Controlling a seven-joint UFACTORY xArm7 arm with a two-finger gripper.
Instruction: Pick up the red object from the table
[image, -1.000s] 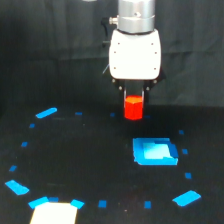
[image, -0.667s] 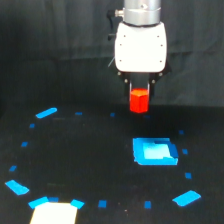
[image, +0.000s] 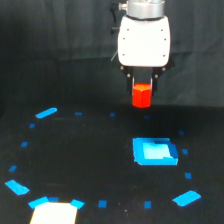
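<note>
So the red block (image: 142, 95) is up off the table (image: 75, 160), pinched in the claw (image: 142, 89) with the jaws closed on its upper part and most of it hanging out below. Honestly the risk I see is the grip: only the top bit looks clamped, so a jerk or fast swing could let it slip or twist out. If it drops, it could land on or near the blue square piece (image: 155, 151), which sits below and a bit to the exterior view's right. Can't tell how firm the hold really is from this angle.
</note>
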